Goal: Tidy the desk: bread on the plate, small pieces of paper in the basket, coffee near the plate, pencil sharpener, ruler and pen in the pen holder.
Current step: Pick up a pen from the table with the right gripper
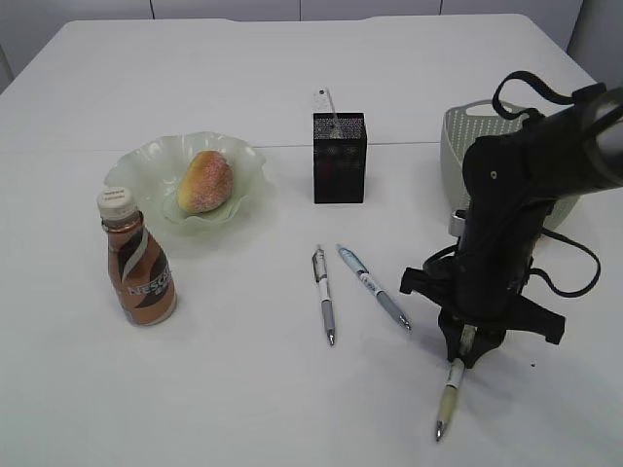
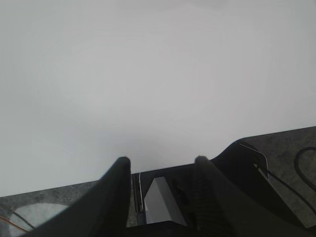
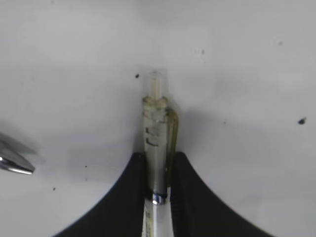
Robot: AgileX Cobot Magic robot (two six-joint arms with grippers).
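Note:
My right gripper [image 1: 471,352] points down at the table's front right and is shut on the upper barrel of a yellowish pen [image 1: 450,394], which lies on the table. In the right wrist view both fingers press the pen [image 3: 155,128] between them. Two more pens [image 1: 324,294] [image 1: 374,286] lie left of it. The black pen holder [image 1: 339,158] stands behind them with a white object [image 1: 323,100] sticking out. The bread [image 1: 205,181] lies on the green plate [image 1: 136,156], with the coffee bottle [image 1: 138,268] in front. The pencil sharpener and paper pieces are out of view. My left gripper [image 2: 160,160] is open and empty.
A pale basket [image 1: 487,146] stands at the back right, partly hidden behind my right arm. The metal tip of a neighbouring pen [image 3: 15,163] shows at the left edge of the right wrist view. The left wrist view shows bare white table and, past its edge, dark floor, cables and black equipment.

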